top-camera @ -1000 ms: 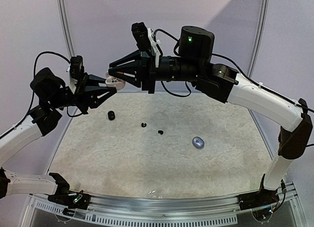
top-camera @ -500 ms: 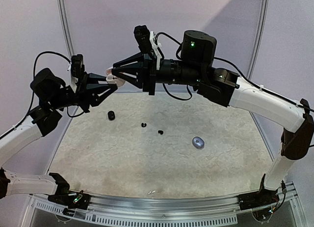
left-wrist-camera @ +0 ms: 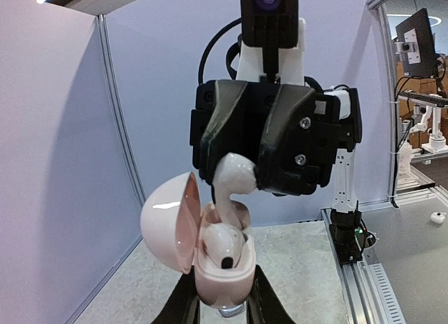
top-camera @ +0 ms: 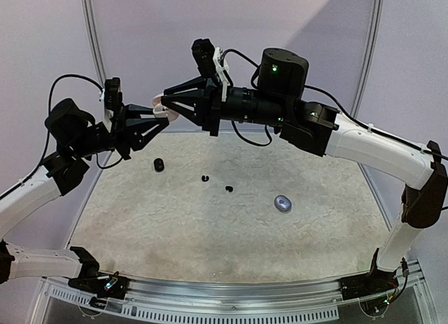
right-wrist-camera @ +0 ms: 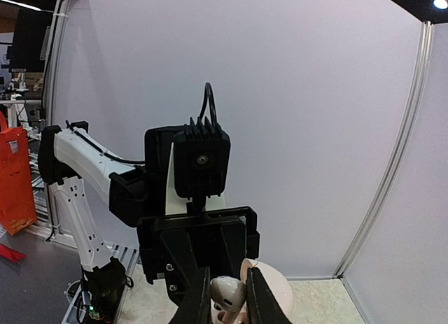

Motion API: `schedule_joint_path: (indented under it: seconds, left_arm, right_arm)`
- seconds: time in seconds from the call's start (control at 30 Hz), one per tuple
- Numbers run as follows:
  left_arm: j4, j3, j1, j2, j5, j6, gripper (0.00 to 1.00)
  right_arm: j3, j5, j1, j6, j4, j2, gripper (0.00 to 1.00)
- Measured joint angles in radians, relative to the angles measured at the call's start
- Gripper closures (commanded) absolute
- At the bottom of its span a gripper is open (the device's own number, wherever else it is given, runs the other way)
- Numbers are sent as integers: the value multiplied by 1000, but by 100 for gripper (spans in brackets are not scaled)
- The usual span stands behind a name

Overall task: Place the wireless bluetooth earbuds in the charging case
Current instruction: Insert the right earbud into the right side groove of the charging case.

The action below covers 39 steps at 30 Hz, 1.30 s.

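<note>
Surface: a table [top-camera: 231, 226] with a pale, speckled top, a rail running along its near edge.
Far left item: a small black object [top-camera: 159, 164] lies alone near the far left of the top; type not discernible.
Centre items: two tiny black earbuds, one [top-camera: 205, 178] and another [top-camera: 229, 189], lie close together, apart from each other.
Right item: a small rounded silver-grey case [top-camera: 283, 203] lies right of centre, well apart from the black pieces.
Near edge: a faint clear object [top-camera: 217, 275] sits by the rail; identity unclear.
</note>
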Motion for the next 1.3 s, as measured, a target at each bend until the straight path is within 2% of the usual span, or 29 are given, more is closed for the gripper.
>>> schedule_joint_path:
  seconds: [0.43,0.77,1.3]
  left_arm:
    - [-13,-17,0,-6,-22,0,100]
    - [-14,-26,0,-9,-23,1,100]
    - [-23,-27,0,-18,-23,-5,100]
  right_arm:
    - [-14,55,2,-56,-14,-2,87]
    - [-18,75,3,-60,-18,-3,82]
    - [-7,114,7,-89,-79,-1,82]
